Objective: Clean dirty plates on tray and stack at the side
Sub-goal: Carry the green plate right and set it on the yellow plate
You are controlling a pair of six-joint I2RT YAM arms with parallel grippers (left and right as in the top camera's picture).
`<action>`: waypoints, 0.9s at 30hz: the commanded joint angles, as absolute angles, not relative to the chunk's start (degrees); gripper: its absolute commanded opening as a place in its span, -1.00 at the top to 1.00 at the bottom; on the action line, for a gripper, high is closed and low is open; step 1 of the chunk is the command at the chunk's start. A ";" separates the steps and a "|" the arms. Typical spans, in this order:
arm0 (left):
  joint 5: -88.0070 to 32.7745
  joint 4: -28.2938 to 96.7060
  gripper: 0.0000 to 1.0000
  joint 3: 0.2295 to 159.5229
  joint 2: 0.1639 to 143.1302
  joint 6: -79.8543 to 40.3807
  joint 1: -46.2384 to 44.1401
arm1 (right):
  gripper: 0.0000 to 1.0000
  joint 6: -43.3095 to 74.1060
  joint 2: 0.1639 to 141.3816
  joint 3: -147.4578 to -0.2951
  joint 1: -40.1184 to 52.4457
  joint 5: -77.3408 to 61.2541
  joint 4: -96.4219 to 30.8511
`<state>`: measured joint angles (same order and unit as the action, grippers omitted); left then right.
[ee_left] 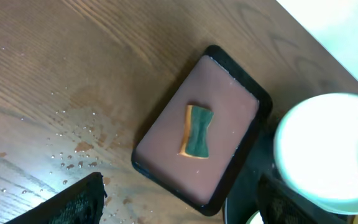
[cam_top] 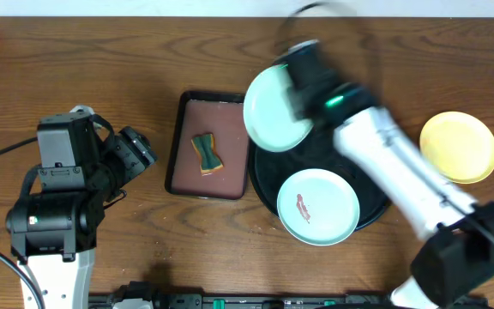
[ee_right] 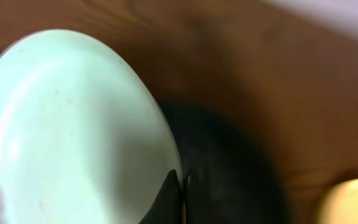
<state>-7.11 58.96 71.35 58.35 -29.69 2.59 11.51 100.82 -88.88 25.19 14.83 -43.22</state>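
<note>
My right gripper point(cam_top: 303, 81) is shut on the rim of a mint-green plate point(cam_top: 274, 107) and holds it tilted above the far-left edge of the black tray point(cam_top: 266, 180). That plate fills the left half of the right wrist view point(ee_right: 73, 130), with the jaws point(ee_right: 180, 186) pinching its edge. A second mint-green plate point(cam_top: 317, 206) with a red-brown smear lies on the tray. The pale yellow plate point(cam_top: 459, 146) lies on the table at the right. My left gripper point(ee_left: 179, 205) is open and empty, above the table left of the brown tray.
A rectangular brown tray with a black rim point(cam_top: 187, 146) holds a green and yellow sponge point(cam_top: 204, 153); both show in the left wrist view, tray point(ee_left: 229, 112) and sponge point(ee_left: 197, 132). Water drops point(ee_left: 73, 149) lie on the wood.
</note>
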 commanded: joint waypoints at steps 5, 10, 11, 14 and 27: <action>-7.53 59.07 -0.57 72.38 61.01 -26.98 2.98 | 0.98 25.28 97.51 -90.15 -5.06 -18.74 -47.64; -7.55 58.78 -0.57 72.38 62.28 -26.98 2.98 | 0.98 25.50 98.70 -88.79 -21.93 -18.35 -51.24; -7.53 58.65 -0.57 72.38 62.50 -26.98 2.98 | 0.98 25.47 99.11 -88.20 -24.84 -18.06 -52.16; -7.57 58.13 -0.57 72.38 62.70 -26.98 2.98 | 0.98 25.28 100.20 -85.47 -32.42 -15.66 -53.52; -8.58 56.25 -0.57 72.38 62.76 -26.74 2.98 | 0.98 19.66 100.66 -68.29 -42.76 -14.90 -38.68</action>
